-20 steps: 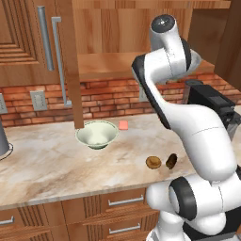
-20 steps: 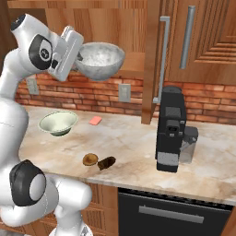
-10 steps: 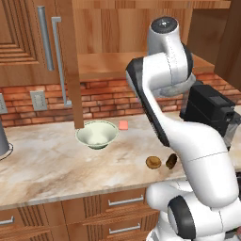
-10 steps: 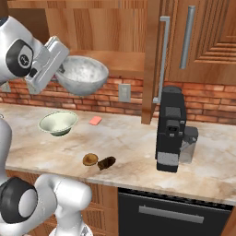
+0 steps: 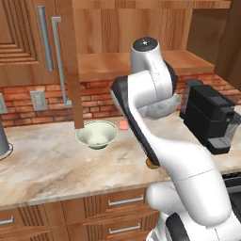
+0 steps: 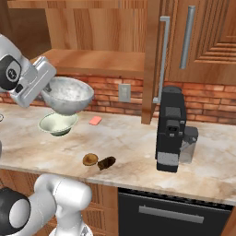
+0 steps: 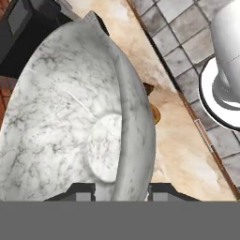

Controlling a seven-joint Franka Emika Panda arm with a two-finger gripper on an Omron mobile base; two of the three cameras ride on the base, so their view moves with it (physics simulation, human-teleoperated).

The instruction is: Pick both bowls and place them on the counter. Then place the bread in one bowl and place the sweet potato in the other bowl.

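Note:
My gripper point(image 6: 49, 88) is shut on the rim of the mottled grey bowl point(image 6: 69, 94), holding it tilted in the air above the counter point(image 6: 138, 147). The hand view shows the grey bowl point(image 7: 70, 117) close up, its rim between my gripper's point(image 7: 123, 191) fingertips. From the left base, the grey bowl point(image 5: 162, 106) peeks out behind my arm. The cream-and-green bowl point(image 6: 57, 123) point(image 5: 97, 134) stands upright on the counter, just below and behind the held one. Near the front edge lie the bread point(image 6: 90, 159) point(image 7: 154, 114) and the sweet potato point(image 6: 107, 162) point(image 7: 148, 88), side by side.
A pink square point(image 6: 95, 120) lies by the brick wall, right of the cream bowl. A black coffee machine point(image 6: 171, 129) stands on the counter's right part. A wooden shelf point(image 6: 92, 62) hangs above the backsplash. A grey pot point(image 5: 2, 141) stands at the far left.
The arm has swung the grey bowl down and away from the shelf, toward the cream bowl. Everything on the counter has stayed put.

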